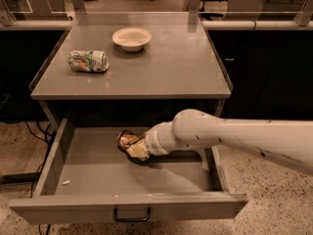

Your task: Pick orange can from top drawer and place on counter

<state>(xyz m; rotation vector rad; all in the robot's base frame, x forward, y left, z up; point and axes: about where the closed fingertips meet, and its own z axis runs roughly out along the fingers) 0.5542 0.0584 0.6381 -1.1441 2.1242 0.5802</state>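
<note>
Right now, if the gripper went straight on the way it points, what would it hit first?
The orange can: the gripper, low inside the top drawer, points at it and seems to be against it, though depth is unclear.

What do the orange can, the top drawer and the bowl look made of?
The orange can: thin metal, glossy copper sheen, crumpled. The top drawer: painted or brushed sheet metal, matte grey, folded edges. The bowl: cream, matte, possibly paper or plastic; unclear. The hand is in the drawer at the can.
</note>
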